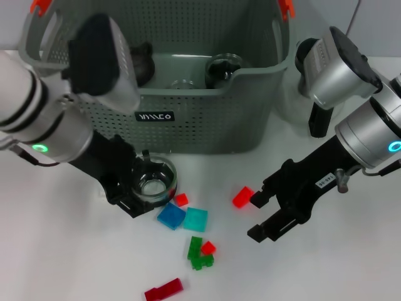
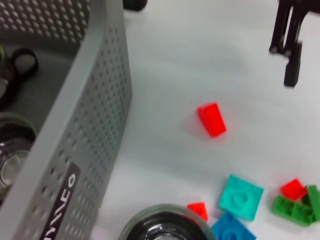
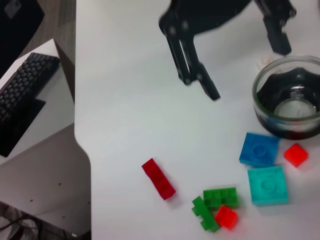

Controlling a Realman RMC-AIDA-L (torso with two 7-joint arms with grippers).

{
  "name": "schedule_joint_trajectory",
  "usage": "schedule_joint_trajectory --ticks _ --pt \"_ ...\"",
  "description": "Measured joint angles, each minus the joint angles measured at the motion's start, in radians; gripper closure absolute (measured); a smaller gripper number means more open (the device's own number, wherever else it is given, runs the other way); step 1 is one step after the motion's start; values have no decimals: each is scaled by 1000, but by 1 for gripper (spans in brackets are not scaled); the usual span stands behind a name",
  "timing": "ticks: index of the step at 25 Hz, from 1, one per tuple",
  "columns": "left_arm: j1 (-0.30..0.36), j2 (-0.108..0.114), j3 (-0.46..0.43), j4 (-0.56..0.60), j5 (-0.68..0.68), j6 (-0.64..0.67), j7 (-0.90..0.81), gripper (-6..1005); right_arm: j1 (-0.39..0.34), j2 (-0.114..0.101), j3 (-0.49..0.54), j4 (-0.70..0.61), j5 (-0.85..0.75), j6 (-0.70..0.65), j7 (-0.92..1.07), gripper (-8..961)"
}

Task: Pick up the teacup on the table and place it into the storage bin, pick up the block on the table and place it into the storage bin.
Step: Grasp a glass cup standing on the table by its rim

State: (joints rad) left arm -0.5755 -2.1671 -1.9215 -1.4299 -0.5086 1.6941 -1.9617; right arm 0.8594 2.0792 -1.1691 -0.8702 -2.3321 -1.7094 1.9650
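The glass teacup (image 1: 153,182) stands on the white table in front of the grey perforated storage bin (image 1: 207,119). My left gripper (image 1: 140,182) is open, its black fingers either side of the cup's near side, not closed on it. The cup also shows in the right wrist view (image 3: 287,95) and the left wrist view (image 2: 167,227). A red block (image 1: 242,196) lies to the right of the cup. My right gripper (image 1: 255,216) is open and empty, its fingertips well above the table, short of that red block (image 2: 211,119).
Loose blocks lie near the cup: blue (image 1: 170,216), teal (image 1: 195,219), green (image 1: 199,254), small red ones (image 1: 181,199), a dark red bar (image 1: 164,290). The bin holds a glass jug with a black lid (image 1: 222,68). The table edge (image 3: 82,145) is close.
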Motion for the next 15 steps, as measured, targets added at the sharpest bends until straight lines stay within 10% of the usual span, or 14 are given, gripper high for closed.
schedule_joint_trajectory --ticks 15 --pt "-17 -4 135 143 101 -193 -15 219 4 11 17 14 2 30 0 190"
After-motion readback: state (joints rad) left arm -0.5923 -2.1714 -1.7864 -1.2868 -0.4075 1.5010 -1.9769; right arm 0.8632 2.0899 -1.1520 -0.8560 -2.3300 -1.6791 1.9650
